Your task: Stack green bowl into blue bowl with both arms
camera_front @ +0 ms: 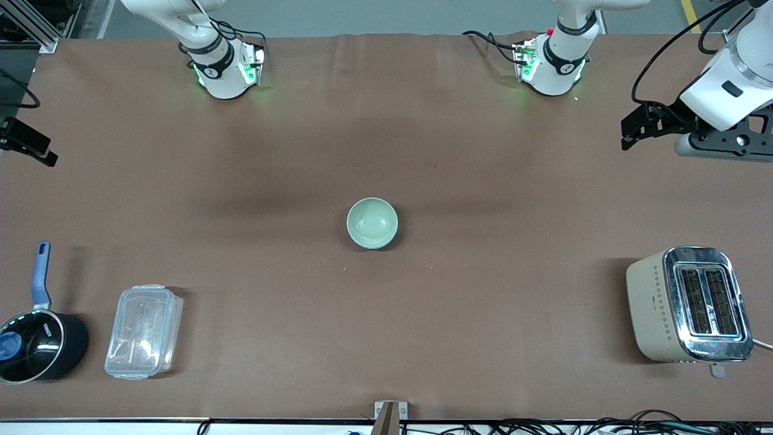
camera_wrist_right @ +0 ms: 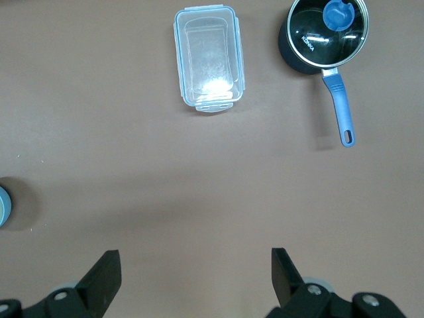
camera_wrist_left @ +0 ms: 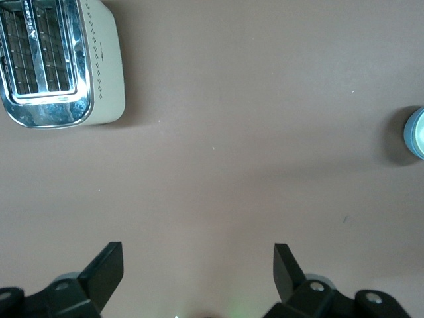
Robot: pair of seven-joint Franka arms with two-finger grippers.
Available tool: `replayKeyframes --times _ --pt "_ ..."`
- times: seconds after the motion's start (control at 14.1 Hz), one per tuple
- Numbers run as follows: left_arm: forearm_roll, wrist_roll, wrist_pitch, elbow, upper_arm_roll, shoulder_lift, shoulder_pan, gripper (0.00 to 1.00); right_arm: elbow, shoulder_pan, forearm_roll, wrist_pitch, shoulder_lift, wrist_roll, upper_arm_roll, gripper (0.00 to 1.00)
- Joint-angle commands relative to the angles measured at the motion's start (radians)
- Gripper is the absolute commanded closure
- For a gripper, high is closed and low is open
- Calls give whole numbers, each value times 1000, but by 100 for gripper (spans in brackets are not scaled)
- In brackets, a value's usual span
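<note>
- Front view: the green bowl [camera_front: 372, 223] is sitting upright mid-worktop [camera_front: 423, 151], apparently nested in the blue bowl, whose rim only the wrist views show. The toaster [camera_front: 688, 304] is standing toward the left arm's end, nearer the camera than the bowl; the saucepan [camera_front: 37, 345] and clear container [camera_front: 144, 331] are lying toward the right arm's end.
- The left gripper [camera_front: 631, 130] is hovering above the toaster's end.
- Left wrist view: the left gripper [camera_wrist_left: 199, 265] is hanging with jaws wide, empty; the blue bowl [camera_wrist_left: 415, 133] is peeking in at the edge.
- Right wrist view: the right gripper [camera_wrist_right: 197, 268] is holding jaws wide, empty, over bare worktop.

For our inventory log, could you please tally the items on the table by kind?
Bowls: 2, green bowl nested in blue bowl
Saucepan: 1
Clear container: 1
Toaster: 1
Total: 5
</note>
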Motion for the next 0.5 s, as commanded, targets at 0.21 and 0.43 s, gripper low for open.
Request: replayKeyframes --times 0.21,0.43 --pt "-3 -10 -34 25 7 1 -2 0 3 -1 15 -4 -1 -8 1 0" --pt "14 -9 -41 25 8 1 0 0 3 -1 15 -7 -1 -8 1 0"
